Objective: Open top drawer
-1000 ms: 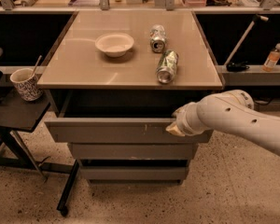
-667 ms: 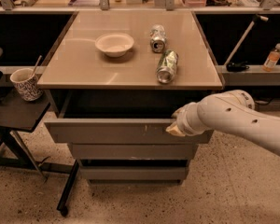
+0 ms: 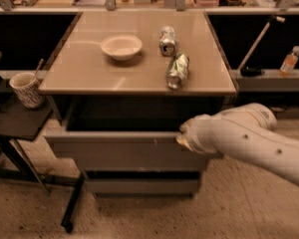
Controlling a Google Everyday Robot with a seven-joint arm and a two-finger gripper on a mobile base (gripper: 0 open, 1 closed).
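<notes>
The top drawer (image 3: pixel 119 153) is the widest grey front and stands pulled out from under the beige counter, its dark inside showing behind its upper edge. Small white scuffs mark it right of centre. My gripper (image 3: pixel 185 137) is at the drawer's upper edge on the right side, at the end of my white arm that comes in from the right. Two narrower grey drawer fronts (image 3: pixel 139 185) sit below, closed.
On the counter (image 3: pixel 79 73) lie a white bowl (image 3: pixel 121 47) and two cans on their sides (image 3: pixel 177 70). A dark side table (image 3: pixel 15 123) at left holds a paper cup (image 3: pixel 26 89). A bottle (image 3: pixel 290 60) stands on the right shelf.
</notes>
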